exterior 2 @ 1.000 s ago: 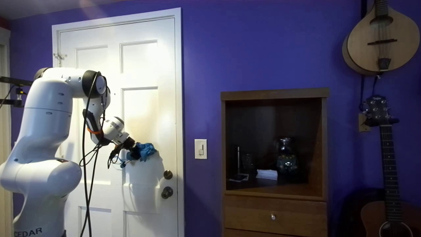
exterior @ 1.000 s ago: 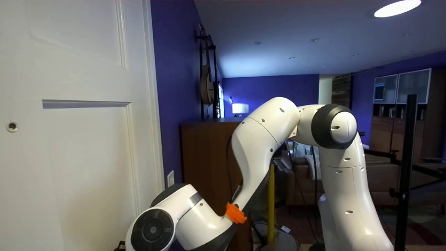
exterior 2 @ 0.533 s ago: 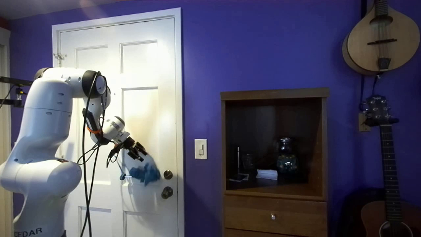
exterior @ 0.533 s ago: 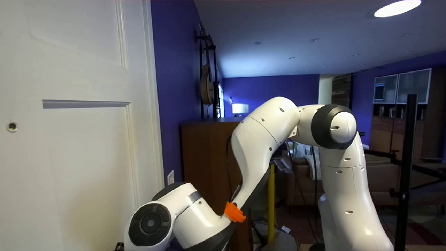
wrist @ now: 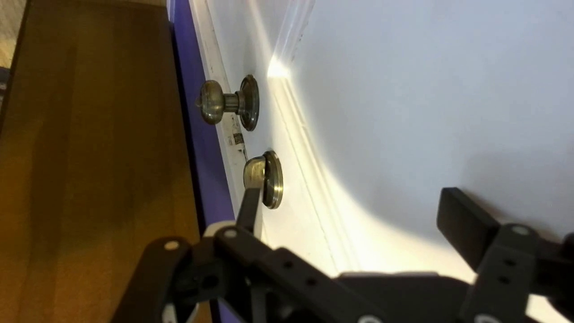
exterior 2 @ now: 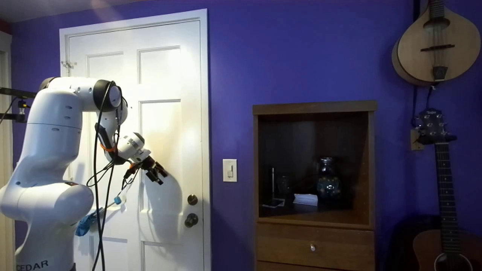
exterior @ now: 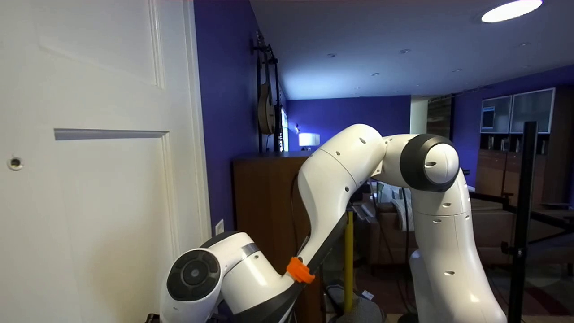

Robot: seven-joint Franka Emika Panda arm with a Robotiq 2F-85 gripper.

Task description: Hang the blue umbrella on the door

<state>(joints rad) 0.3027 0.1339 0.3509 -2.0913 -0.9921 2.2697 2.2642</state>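
The blue umbrella [exterior 2: 86, 224] shows only in an exterior view, low and left of the gripper, partly behind hanging cables. It is tilted, its blue handle end [exterior 2: 118, 199] up and right. A thin dark line rises from that end toward the gripper's cables; I cannot tell what bears it. My gripper [exterior 2: 162, 177] is apart from it, in front of the white panelled door [exterior 2: 162, 124]. In the wrist view the gripper [wrist: 352, 193] stands wide open, with only the door [wrist: 381, 112] seen between its fingers. The umbrella is out of the wrist view.
A brass doorknob [wrist: 211, 102] and a round lock [wrist: 273, 179] jut from the door near its edge. The brown cabinet [wrist: 98, 134] stands beside the door. Loose black cables [exterior 2: 98, 158] hang from the arm. Guitars and a light switch [exterior 2: 229, 170] are on the wall.
One second ago the umbrella was at the gripper's fingers. The gripper has opened, and the umbrella has dropped below it and then moved left. The arm has hardly moved.
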